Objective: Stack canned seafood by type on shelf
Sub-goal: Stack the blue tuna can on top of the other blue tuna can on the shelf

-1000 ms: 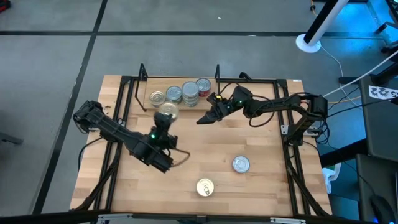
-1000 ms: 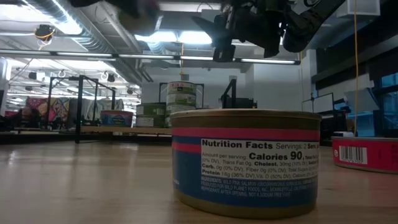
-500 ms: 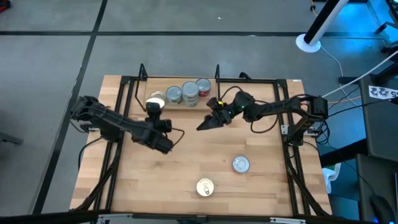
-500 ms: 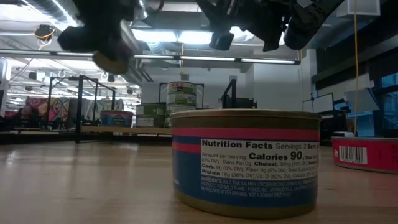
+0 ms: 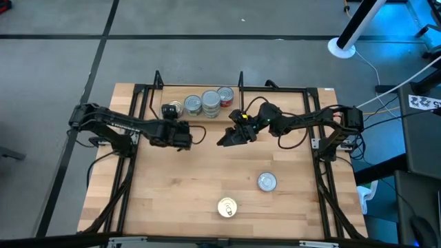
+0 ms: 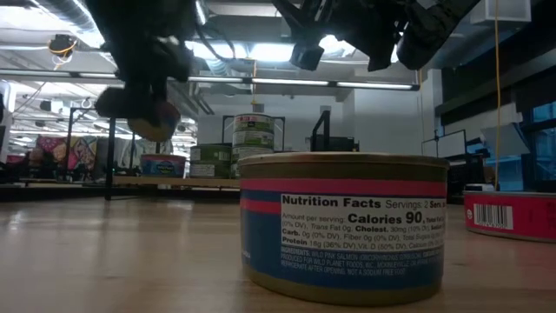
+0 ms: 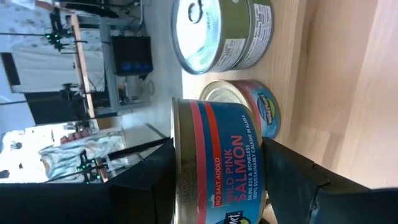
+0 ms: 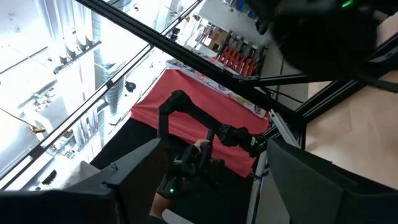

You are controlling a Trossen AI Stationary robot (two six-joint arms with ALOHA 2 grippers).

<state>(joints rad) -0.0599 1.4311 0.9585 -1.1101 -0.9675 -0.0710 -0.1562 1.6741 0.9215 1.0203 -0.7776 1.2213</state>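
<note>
We see the left gripper (image 5: 170,112) clamped on a pink salmon can (image 7: 221,168) at the shelf's (image 5: 196,93) left end, above another can (image 7: 245,112). The right gripper (image 5: 227,138) hovers wide open, empty, near table centre.

We find even overhead light on the light-wood desk (image 5: 207,207). Low view: bright ceiling strip lights (image 6: 261,52) glare behind blurred, silhouetted dark arms; the nearest blue-and-pink labelled tin (image 6: 343,226) is sharp.
</note>
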